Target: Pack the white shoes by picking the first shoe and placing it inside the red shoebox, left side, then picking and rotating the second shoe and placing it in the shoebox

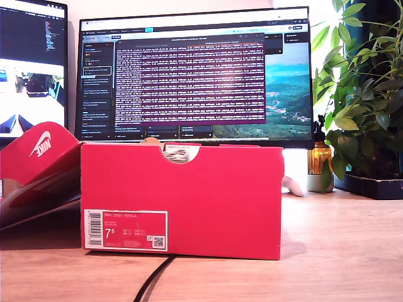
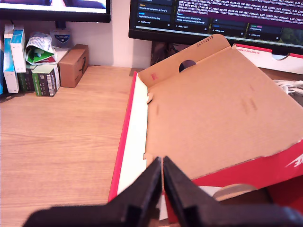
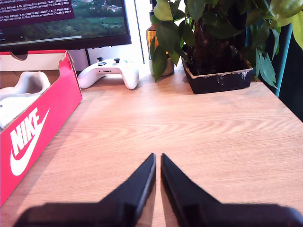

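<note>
1. You have both tools clenched and empty: my first gripper hangs above the open lid of the red shoebox, and my second gripper hangs over the bare table beside the box.
2. The white shoes seem to lie already inside the box. You see white leather in the second wrist view and something pale through the notch in the exterior view. Whether both shoes are in is not clear.
3. If a shoe needs moving, take it at the heel collar or the side wall. I judge leather there stiff enough; the toe is smooth and may slip.
4. The shoe is probably light. The cardboard box can slide easily.
</note>
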Robot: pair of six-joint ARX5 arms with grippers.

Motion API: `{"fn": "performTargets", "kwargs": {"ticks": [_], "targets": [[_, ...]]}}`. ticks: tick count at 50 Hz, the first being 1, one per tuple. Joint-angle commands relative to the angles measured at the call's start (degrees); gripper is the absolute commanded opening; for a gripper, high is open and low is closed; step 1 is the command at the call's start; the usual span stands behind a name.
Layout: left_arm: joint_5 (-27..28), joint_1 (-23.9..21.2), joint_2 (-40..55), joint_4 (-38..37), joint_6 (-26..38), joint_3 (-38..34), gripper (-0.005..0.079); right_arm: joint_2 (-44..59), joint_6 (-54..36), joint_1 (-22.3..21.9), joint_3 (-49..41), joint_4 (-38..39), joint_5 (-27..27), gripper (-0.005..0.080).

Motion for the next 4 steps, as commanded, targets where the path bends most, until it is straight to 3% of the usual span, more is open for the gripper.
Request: {"fn": "performTargets", "kwargs": {"ticks": [1, 4], "targets": [[0.48, -0.04, -0.20, -2.71, -0.11, -0.94, -0.0019, 0.15, 0.04, -0.07, -0.98, 0.52, 0.04, -0.0013], [0.48, -0.04, -0.20, -2.73, -0.11, -0.94, -0.0019, 0.15, 0.04, -0.07, -1.01, 0.52, 0.04, -0.0013]]}}
